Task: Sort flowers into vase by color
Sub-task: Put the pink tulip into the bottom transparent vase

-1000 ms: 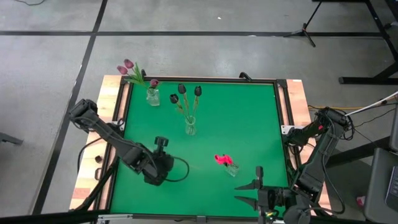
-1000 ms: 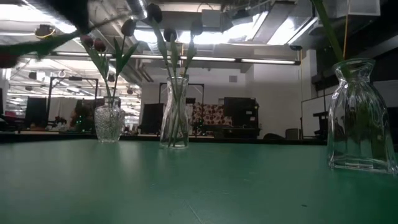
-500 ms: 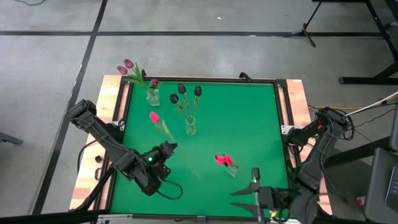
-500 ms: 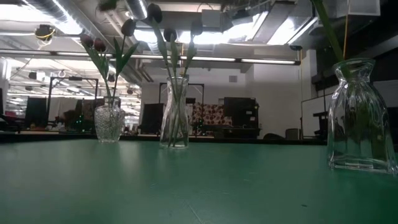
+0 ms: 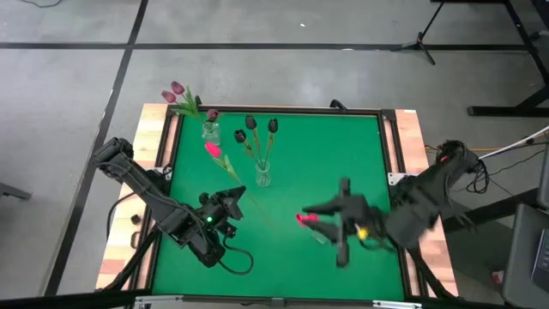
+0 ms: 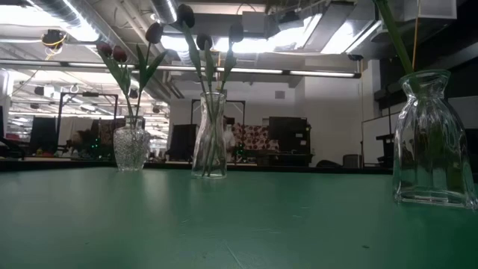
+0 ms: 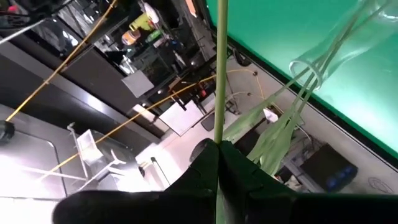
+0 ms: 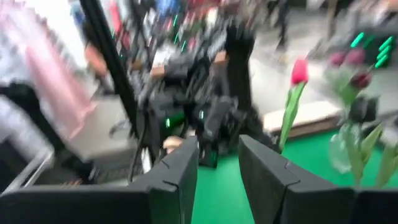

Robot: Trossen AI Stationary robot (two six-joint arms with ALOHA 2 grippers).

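My left gripper [image 5: 232, 202] is over the table's left-centre, shut on a bright pink tulip [image 5: 212, 150] whose head points toward the far edge. My right gripper [image 5: 322, 215] is open and blurred, over the middle right, beside the small vase with pink tulips [image 5: 317, 230]. Nothing is between its fingers [image 8: 217, 144]. Its wrist view looks across at the left arm and the held tulip [image 8: 299, 71]. A vase of mauve tulips [image 5: 210, 133] stands at the far left. A vase of dark maroon tulips [image 5: 262, 176] stands near the middle. My left gripper [image 7: 218, 146] pinches the pink tulip's thin green stem [image 7: 219, 124] between its two fingers, well below the head. The fingers lie across the stem. The tulip is lifted clear of the table and rises slanting from the gripper toward the far edge.
The three glass vases [image 6: 131, 146] [image 6: 210, 146] [image 6: 433, 142] stand upright on the green mat. Wooden table edges [image 5: 167, 146] frame the mat. A black cable [image 5: 236, 257] loops near the left arm. Open mat lies across the far right.
My left gripper has turned and shifted slightly toward the far edge, swinging the pink tulip up so that its head now stands near the mauve vase. My right arm has swung quickly from the near edge toward the table's middle, beside the pink vase, staying open.
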